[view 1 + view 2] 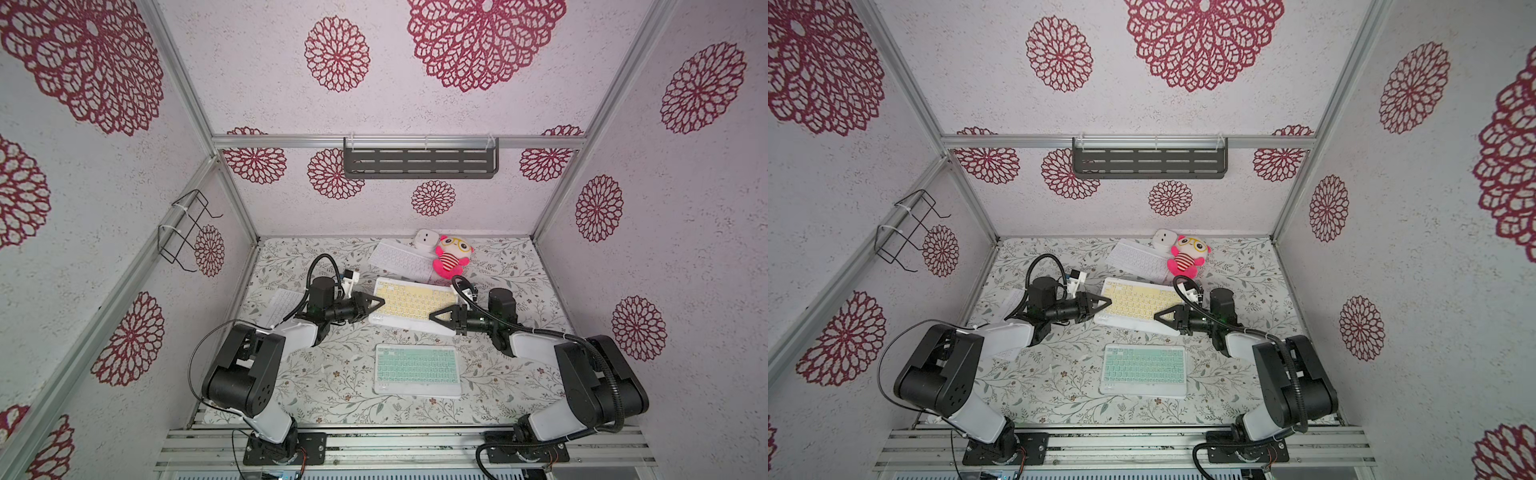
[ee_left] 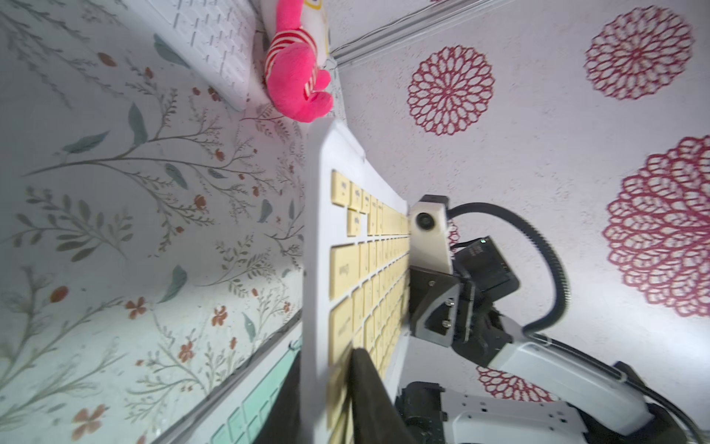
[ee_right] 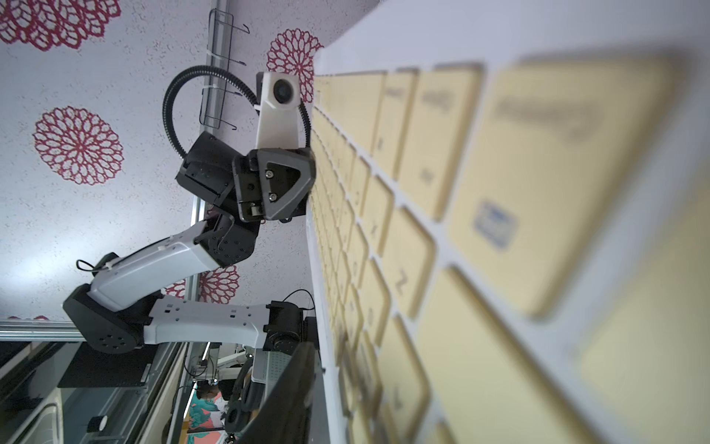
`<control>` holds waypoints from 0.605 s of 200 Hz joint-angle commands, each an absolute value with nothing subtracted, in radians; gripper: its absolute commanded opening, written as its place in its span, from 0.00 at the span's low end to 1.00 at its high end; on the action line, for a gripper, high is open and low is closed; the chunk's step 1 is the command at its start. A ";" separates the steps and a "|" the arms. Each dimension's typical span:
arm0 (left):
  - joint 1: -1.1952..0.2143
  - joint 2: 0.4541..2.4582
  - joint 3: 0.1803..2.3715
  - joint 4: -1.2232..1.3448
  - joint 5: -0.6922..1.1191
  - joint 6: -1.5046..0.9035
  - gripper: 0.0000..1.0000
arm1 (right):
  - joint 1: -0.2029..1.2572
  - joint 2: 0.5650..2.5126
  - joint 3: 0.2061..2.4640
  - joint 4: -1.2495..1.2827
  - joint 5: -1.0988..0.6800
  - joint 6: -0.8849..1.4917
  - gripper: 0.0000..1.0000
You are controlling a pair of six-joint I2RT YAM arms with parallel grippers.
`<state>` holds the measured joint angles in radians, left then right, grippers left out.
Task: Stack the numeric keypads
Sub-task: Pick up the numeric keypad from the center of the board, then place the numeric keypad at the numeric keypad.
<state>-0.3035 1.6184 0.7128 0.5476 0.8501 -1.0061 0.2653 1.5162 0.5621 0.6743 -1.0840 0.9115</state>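
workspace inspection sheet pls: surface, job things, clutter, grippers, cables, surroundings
surface: leaf-and-flower printed table cover, flat.
job's things: yellow-keyed white-framed keypad between the grippers; mint-keyed keypad flat nearer the arm bases; all-white keypad at the back; another white keypad partly under the left arm.
clutter: small white rounded cube and pink plush toy at the back.
grippers: left gripper closing on the yellow-keyed keypad's edge; right gripper at its opposite end, grip unclear.
cables: black ribbed hoses looping at both wrists.
surroundings: red-flower papered walls, grey slotted shelf, black wire rack.

Pink plush toy (image 1: 451,257), white cube (image 1: 428,240)
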 commanded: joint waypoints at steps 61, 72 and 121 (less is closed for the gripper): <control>-0.337 1.482 0.584 0.719 0.859 -1.152 0.01 | 0.277 1.426 0.578 0.640 -0.998 0.864 0.78; -0.353 1.461 0.560 0.729 0.842 -1.176 0.00 | 0.277 1.400 0.586 0.543 -0.956 0.829 0.81; -0.433 1.325 0.413 0.729 0.706 -1.272 0.00 | 0.326 1.288 0.692 -0.144 -0.466 0.590 0.84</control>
